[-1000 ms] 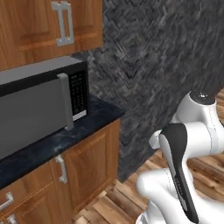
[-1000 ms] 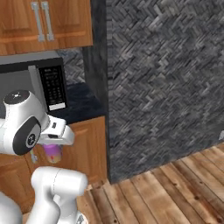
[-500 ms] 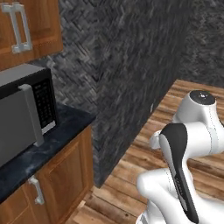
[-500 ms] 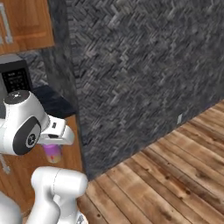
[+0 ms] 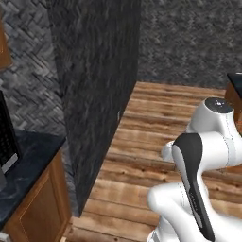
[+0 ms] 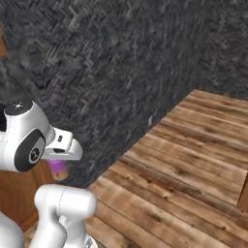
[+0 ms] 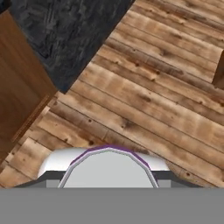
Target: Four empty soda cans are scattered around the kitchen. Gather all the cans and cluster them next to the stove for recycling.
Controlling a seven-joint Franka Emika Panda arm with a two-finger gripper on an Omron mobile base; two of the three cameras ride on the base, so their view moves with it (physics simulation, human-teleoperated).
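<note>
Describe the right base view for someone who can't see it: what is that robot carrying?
A white robot arm at lower left holds a small pink-and-purple soda can in its claw, hanging just under its hand. Behind it stands a dark grey herringbone tiled wall, with a wood plank floor stretching away to the right.

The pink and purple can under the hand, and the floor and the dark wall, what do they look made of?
The small pink-and-purple soda can looks like painted metal: its silver top is smooth and pale. The plank floor looks like varnished wood, with grain and knots. The dark grey herringbone wall looks like matte stone or ceramic tile; which one is unclear.
</note>
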